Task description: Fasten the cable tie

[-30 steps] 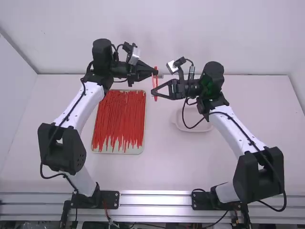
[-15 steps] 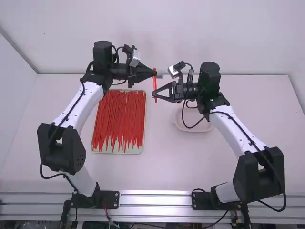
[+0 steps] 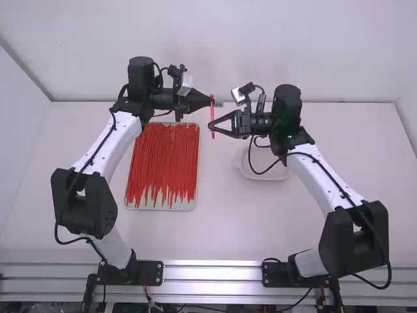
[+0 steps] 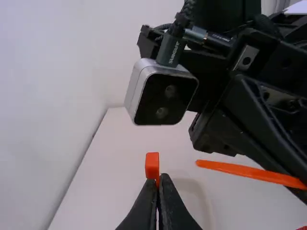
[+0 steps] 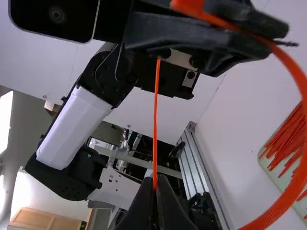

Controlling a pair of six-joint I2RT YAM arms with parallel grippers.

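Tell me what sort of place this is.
Likely a robotics lab workcell: left arm and right arm bolted to an aluminium rail, a white table boxed by white walls, a tray of red cable ties.

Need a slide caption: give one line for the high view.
Mid-air, left gripper and right gripper pinch one red cable tie beside a tray of ties.

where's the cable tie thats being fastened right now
In the high view the cable tie is held in the air, pinched between the left gripper and the right gripper, just beyond the far right corner of the tray.
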